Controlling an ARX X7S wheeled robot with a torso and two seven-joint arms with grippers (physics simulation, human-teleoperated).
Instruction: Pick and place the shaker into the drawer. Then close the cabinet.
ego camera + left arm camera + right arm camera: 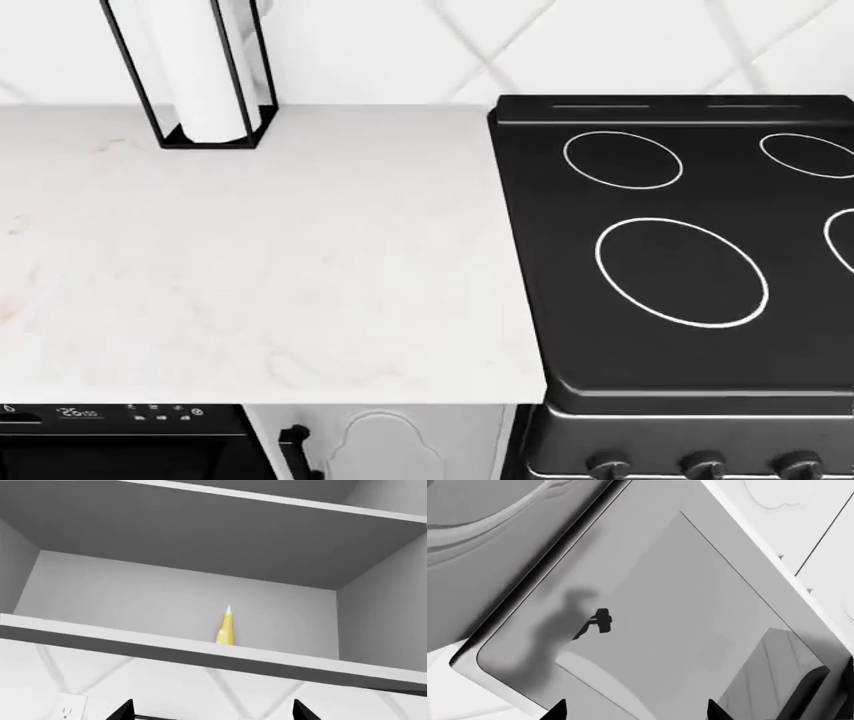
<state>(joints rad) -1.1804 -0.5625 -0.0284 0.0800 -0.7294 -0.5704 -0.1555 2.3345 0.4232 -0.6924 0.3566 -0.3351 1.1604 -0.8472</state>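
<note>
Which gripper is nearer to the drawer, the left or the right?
Right, most likely. The right gripper faces the pale inside of the drawer. The left gripper faces a high shelf with a yellow bottle; no drawer shows there.

A white counter (267, 270) with faint marbling sat beside a black stove (681, 250) ringed with white burner outlines, while a black wire holder (187, 75) framed a white paper roll (200, 70). The wall tiles (534, 45) were white with pale diagonal seams. A yellow bottle (226, 628) with a white tip stood on a grey shelf (200, 652).
</note>
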